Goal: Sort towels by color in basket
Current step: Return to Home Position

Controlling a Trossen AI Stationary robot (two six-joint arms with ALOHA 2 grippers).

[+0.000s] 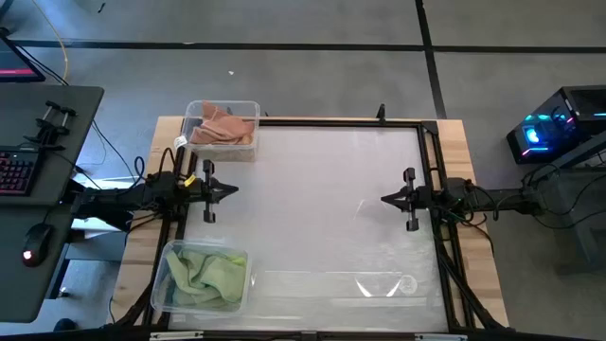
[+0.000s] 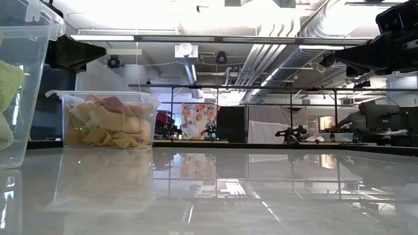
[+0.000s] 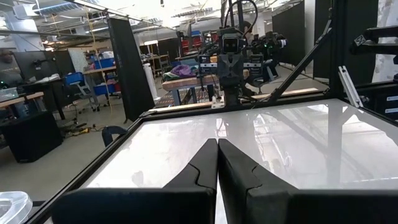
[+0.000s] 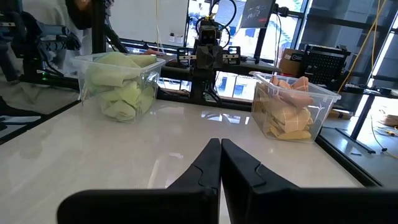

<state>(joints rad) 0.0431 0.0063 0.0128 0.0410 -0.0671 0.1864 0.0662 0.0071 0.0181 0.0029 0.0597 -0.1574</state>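
Bins (image 1: 173, 247) — green towels (image 1: 208, 276), peach towels (image 1: 223, 129)

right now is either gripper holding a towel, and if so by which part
Nothing is held. The left gripper and right gripper are both shut and empty; the green towels and the peach towels lie in clear bins.

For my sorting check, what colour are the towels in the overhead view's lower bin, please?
Light green towels, clearest in the right wrist view.
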